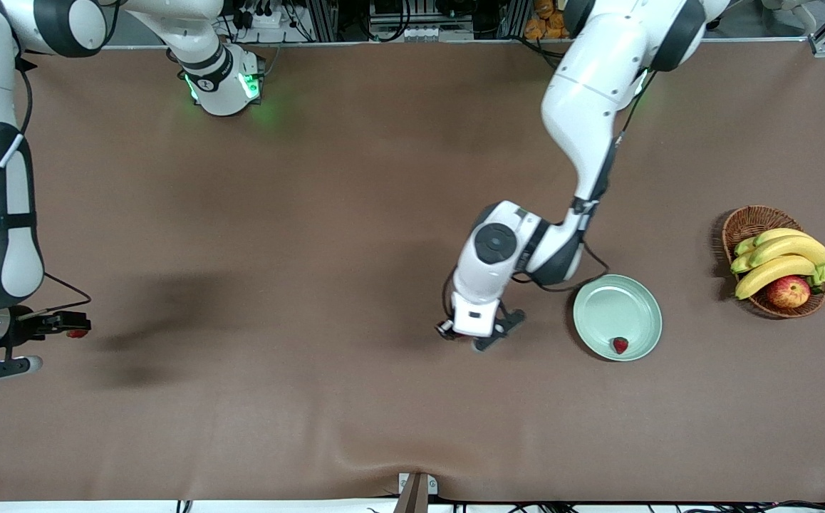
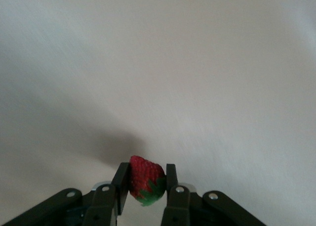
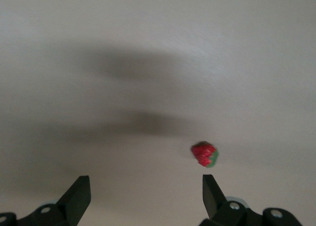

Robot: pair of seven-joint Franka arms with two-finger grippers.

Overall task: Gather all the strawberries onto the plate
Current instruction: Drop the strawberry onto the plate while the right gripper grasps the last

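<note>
My left gripper (image 2: 146, 180) is shut on a strawberry (image 2: 144, 179), red with a green cap, pinched between both fingers. In the front view this gripper (image 1: 471, 336) is low over the brown table, beside the plate (image 1: 608, 306) on the side toward the right arm's end. The pale green plate holds one strawberry (image 1: 620, 345) near its rim closest to the front camera. My right gripper (image 1: 63, 345) is open at the right arm's end of the table, with a third strawberry (image 1: 78, 333) on the cloth just past one fingertip. In the right wrist view that strawberry (image 3: 205, 154) lies ahead of the open gripper (image 3: 145, 191), outside the gap.
A wicker basket (image 1: 744, 224) with bananas (image 1: 779, 260) and an apple (image 1: 788, 291) stands at the left arm's end, close to the plate. A small bracket (image 1: 416, 491) sticks up at the table edge nearest the front camera.
</note>
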